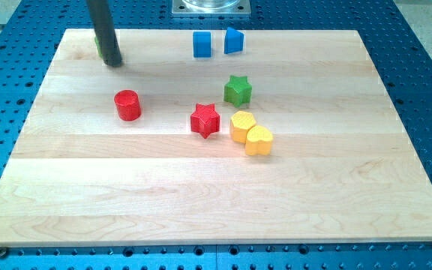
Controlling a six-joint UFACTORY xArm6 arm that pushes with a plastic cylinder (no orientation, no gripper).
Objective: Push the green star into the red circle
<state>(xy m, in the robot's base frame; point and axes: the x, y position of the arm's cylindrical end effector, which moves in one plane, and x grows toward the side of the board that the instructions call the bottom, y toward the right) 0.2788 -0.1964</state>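
The green star (238,90) stands on the wooden board right of centre, toward the view's top. The red circle, a short red cylinder (127,105), stands to its left, well apart from it. My rod comes down from the view's top left and my tip (112,62) rests on the board above and slightly left of the red cylinder, far to the left of the green star. A small green block (98,46) shows as a sliver behind the rod, mostly hidden.
A red star (205,120) lies between the cylinder and the green star, lower down. Two yellow blocks (242,126) (259,140) touch each other right of the red star. Two blue blocks (202,44) (233,40) stand near the board's top edge.
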